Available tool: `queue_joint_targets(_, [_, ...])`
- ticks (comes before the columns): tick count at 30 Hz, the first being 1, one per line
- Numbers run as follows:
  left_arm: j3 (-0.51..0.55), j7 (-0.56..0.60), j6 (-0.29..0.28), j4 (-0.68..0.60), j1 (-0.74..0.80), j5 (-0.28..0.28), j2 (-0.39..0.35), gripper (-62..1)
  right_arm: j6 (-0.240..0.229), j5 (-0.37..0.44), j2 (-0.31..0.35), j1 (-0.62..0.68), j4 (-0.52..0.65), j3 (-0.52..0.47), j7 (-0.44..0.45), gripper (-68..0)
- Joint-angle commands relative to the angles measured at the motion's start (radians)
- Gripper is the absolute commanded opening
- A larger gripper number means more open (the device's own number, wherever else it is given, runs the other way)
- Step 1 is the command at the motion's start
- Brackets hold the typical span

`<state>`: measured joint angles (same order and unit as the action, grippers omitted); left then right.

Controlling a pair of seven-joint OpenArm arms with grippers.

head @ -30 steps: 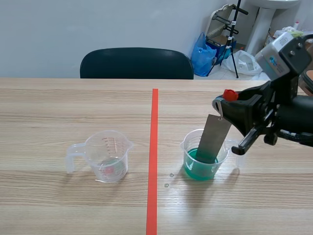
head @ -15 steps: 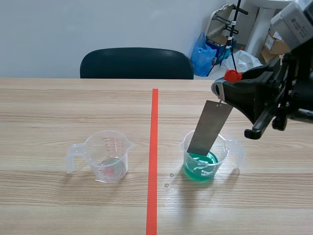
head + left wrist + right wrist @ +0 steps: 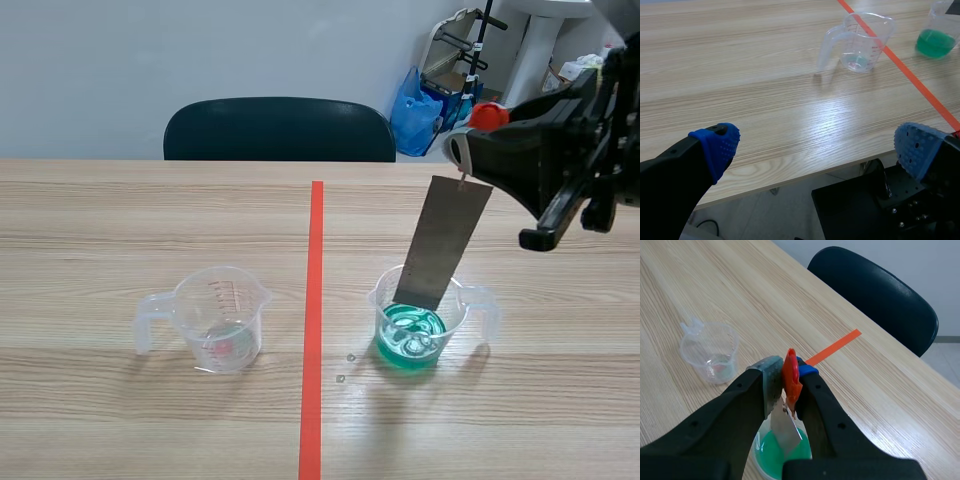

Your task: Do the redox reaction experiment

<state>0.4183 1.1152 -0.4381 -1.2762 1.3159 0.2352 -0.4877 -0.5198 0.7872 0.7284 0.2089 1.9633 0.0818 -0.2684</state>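
My right gripper [image 3: 470, 145] is shut on a red clip [image 3: 487, 115], from which a grey metal strip [image 3: 440, 245] hangs tilted. The strip's lower end sits at the rim of a clear beaker of green liquid [image 3: 415, 325], above the rippling liquid. In the right wrist view the red clip [image 3: 791, 375] is pinched between the fingers, with the strip [image 3: 786, 432] hanging over the green beaker [image 3: 771, 455]. A near-empty clear measuring cup [image 3: 222, 318] stands left of the tape line. My left gripper [image 3: 817, 145] is open over the table's near edge, far from the cup [image 3: 860, 42].
An orange-red tape line [image 3: 315, 320] runs down the table's middle. A dark chair [image 3: 280, 128] stands behind the far edge. A blue bag [image 3: 413, 108] and a tripod are on the floor at the back right. Small droplets lie beside the green beaker.
My right gripper has risen and drifted right, lifting the metal strip up out of the green liquid. The liquid now ripples. The measuring cup has not moved.
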Motion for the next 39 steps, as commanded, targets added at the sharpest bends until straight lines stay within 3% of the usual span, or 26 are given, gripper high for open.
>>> queue_joint_targets(1, [-0.002, 0.018, -0.002, -0.013, 0.001, 0.008, 0.002, 1.4, 0.004, 0.011, 0.014, -0.015, 0.029, -0.019, -0.001, -65.5])
queue_joint_targets(11, [-0.002, 0.018, -0.002, -0.013, 0.001, 0.008, 0.002, 1.4, 0.008, 0.037, 0.014, -0.015, 0.106, -0.06, -0.093, -65.5])
queue_joint_targets(39, [-0.002, 0.018, -0.002, -0.013, 0.001, 0.008, 0.002, 1.4, 0.02, 0.037, 0.014, -0.015, 0.142, -0.084, -0.13, -65.5])
